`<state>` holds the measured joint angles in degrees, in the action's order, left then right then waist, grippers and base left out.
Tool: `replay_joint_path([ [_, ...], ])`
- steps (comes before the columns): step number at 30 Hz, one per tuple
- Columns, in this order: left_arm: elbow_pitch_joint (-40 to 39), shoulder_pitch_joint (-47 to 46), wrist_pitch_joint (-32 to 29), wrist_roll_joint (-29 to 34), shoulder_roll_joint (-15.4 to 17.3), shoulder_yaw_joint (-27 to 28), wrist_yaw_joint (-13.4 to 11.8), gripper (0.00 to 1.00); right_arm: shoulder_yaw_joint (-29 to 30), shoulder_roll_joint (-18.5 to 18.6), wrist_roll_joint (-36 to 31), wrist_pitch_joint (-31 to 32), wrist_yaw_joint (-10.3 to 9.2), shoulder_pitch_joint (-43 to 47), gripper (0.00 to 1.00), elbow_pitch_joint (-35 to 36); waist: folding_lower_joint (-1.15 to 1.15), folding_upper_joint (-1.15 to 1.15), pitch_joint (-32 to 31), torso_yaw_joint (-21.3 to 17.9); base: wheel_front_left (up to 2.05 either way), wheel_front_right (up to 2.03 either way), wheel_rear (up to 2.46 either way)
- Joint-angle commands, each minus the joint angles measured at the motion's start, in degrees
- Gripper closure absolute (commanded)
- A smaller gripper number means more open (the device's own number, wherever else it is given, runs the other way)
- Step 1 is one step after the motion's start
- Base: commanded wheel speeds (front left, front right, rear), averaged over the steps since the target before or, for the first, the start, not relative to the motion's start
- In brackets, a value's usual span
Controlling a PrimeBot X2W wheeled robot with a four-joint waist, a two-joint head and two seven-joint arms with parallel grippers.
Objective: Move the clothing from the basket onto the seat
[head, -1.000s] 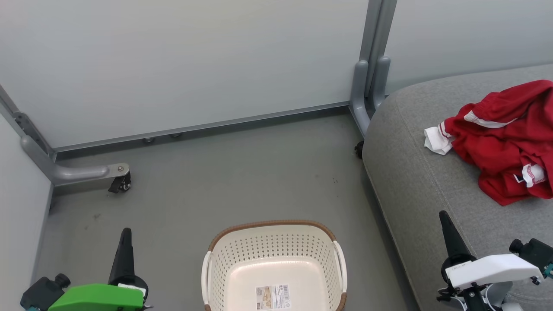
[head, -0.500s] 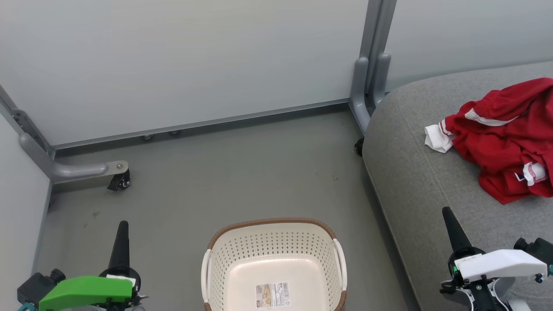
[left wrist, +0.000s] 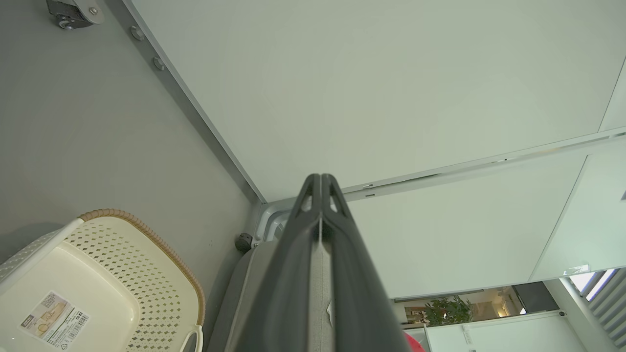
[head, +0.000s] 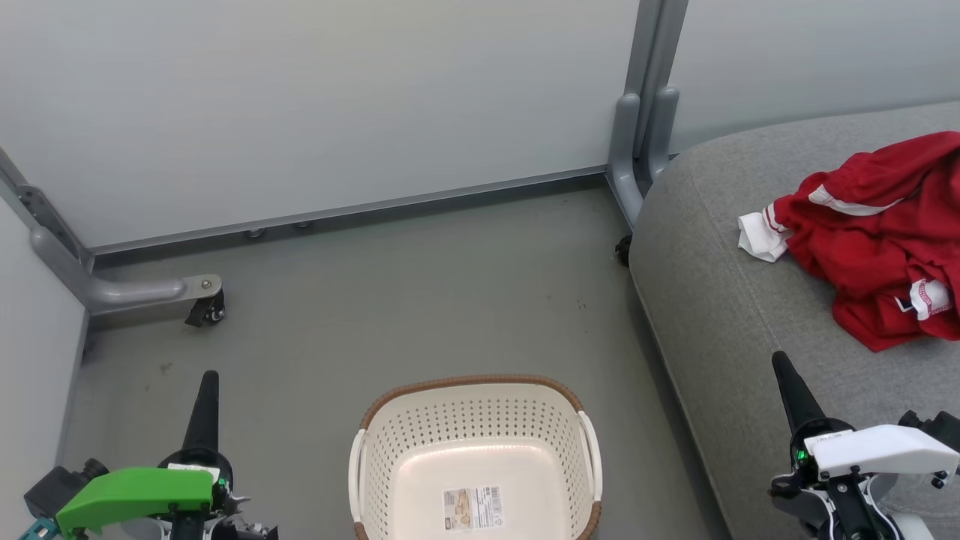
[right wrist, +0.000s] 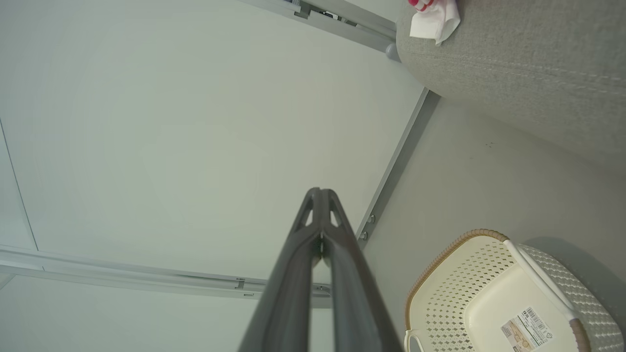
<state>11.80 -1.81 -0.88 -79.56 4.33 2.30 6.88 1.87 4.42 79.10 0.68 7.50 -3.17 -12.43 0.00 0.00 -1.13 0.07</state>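
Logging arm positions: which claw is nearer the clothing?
The right claw, white-wristed, by the seat bearing the clothing; the green-wristed left claw sits beyond the basket.

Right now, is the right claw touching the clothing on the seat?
Apart. In the head view, a stretch of bare grey seat lies between the right claw, which is shut, and the red clothing.

Bright, even, diffuse lighting; soft grey shadow beside the cream perforated plastic basket [right wrist: 489,288]; sharp focus; lines slightly bowed at wrist-view edges.
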Motion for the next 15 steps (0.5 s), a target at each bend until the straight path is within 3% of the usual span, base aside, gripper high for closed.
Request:
replay_joint_path([
  [1, 0.0, -1.5, -0.3, -1.5, 0.4, 0.4, 0.4, 1.0, 0.4, 0.3, 1.5, 0.5, 0.0, -1.3, 1.0, 0.0, 0.0, 0.0, 0.1, 0.0, 0.0, 0.0, 0.0],
  [15, 1.0, -3.2, -2.1, -7.8, 0.2, 1.3, 0.6, 1.0, 1.5, 0.2, 8.1, 2.3, 0.0, -2.2, 1.0, -0.8, 0.0, 0.0, 0.6, 0.0, 0.0, 0.0, 0.0],
])
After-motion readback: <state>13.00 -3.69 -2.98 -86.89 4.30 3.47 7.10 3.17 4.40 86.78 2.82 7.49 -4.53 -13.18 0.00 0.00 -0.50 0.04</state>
